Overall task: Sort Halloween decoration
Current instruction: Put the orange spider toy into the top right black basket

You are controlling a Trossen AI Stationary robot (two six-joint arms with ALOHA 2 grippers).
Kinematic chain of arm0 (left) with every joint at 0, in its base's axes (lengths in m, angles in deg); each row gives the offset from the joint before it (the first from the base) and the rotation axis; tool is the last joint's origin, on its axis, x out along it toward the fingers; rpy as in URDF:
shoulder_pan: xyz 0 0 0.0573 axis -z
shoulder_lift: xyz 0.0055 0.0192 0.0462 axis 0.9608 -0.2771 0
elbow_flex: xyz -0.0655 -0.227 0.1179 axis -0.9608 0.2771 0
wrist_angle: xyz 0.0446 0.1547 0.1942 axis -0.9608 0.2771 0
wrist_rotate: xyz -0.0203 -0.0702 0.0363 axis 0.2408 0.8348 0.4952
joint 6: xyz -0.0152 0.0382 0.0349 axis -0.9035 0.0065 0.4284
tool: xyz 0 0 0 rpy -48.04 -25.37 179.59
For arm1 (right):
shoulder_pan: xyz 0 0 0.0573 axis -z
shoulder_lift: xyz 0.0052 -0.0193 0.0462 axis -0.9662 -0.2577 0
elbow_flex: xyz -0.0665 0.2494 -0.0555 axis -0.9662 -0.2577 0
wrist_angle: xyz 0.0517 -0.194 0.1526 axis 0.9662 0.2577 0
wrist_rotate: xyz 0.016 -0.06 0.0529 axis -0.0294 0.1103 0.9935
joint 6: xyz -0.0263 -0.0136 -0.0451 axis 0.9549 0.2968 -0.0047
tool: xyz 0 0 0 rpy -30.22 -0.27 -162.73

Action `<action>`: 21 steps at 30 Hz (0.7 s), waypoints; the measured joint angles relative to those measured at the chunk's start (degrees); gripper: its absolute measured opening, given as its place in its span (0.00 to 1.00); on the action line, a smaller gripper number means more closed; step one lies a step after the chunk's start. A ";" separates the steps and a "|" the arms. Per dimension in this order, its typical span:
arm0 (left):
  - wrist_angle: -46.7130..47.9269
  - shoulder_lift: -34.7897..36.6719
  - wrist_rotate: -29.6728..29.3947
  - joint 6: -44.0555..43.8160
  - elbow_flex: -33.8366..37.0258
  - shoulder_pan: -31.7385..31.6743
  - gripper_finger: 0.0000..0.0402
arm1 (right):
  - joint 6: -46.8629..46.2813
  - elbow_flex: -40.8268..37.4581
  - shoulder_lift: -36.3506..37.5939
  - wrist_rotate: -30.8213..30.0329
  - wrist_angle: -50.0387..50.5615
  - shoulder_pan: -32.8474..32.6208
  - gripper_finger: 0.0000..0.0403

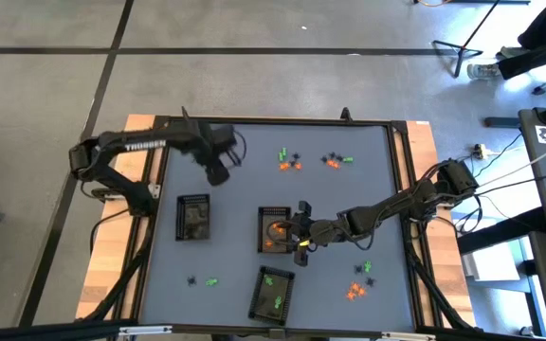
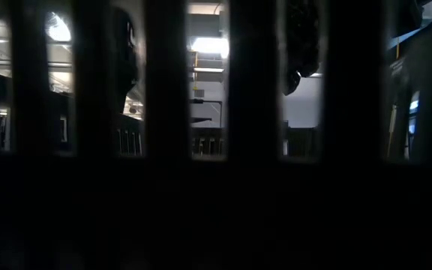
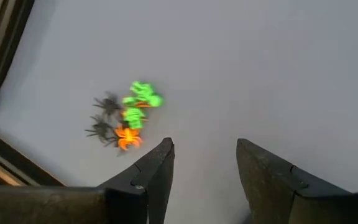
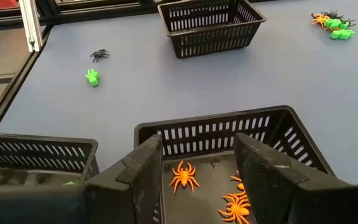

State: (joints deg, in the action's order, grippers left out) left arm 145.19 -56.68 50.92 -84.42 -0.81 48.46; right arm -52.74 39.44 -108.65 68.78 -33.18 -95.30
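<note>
The Halloween decoration lies in small heaps of orange, green and black trinkets: three heaps (image 1: 289, 159) (image 1: 337, 160) near the far edge, one (image 1: 360, 279) near right, and a black and green pair (image 1: 202, 281) near left. Orange spiders (image 4: 183, 176) lie in the middle tray (image 1: 273, 230). My right gripper (image 4: 197, 168) hangs open over that tray's right side (image 1: 297, 237), with nothing between its fingers. My left gripper (image 1: 218, 173) is open above the far left of the table. In the left wrist view a mixed heap (image 3: 126, 118) lies ahead of the left gripper (image 3: 204, 168).
A second dark tray (image 1: 193, 217) stands left of the middle one. A third (image 1: 273, 292), holding green trinkets, stands near the table's near edge. A raised dark frame (image 1: 401, 189) runs round the grey table. A slotted tray wall (image 2: 216, 187) blocks the low view.
</note>
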 joint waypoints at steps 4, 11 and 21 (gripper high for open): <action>-1.34 0.00 3.22 5.28 0.00 -9.71 0.41 | 0.03 0.00 0.00 0.02 0.26 0.00 0.49; -3.99 0.00 3.08 5.50 0.06 -16.06 0.41 | 3.97 -0.02 0.00 -0.94 -0.73 0.07 0.49; -7.25 -0.02 4.72 4.56 6.76 -23.91 0.41 | 6.53 2.33 0.04 -1.28 -1.28 0.86 0.49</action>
State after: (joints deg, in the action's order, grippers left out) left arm 137.94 -56.70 55.64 -79.86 5.95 24.55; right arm -46.20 41.78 -108.61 67.50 -34.46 -94.43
